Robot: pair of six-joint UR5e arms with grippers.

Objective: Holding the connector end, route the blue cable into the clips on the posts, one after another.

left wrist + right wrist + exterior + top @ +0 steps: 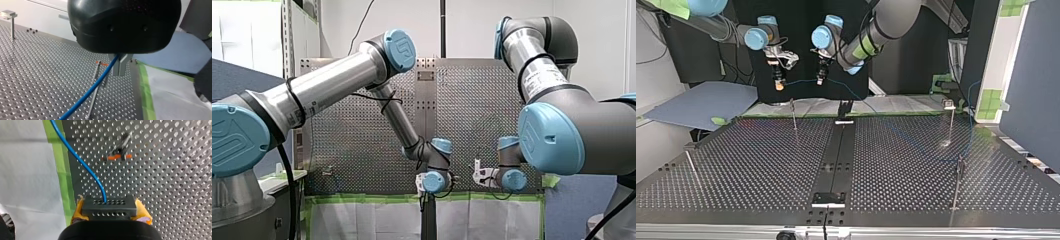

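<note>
1 connector point(109, 207), R pincer point(110, 208), tbl edge point(78, 182); cable point(82, 162)

Two arms point(337, 80) point(537, 65), two end effectors point(820, 80) point(779, 85), one blue cable point(82, 162), one connector point(109, 206), four posts point(793, 114) point(691, 167) point(952, 122) point(957, 187)

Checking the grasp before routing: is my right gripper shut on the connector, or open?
Shut: in the right wrist view my right gripper has yellow pads pressing both sides of the black connector.

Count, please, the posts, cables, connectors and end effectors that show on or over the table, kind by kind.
posts: 4
blue cable: 1
connector: 1
end effectors: 2, my left and my right
total: 8
</note>
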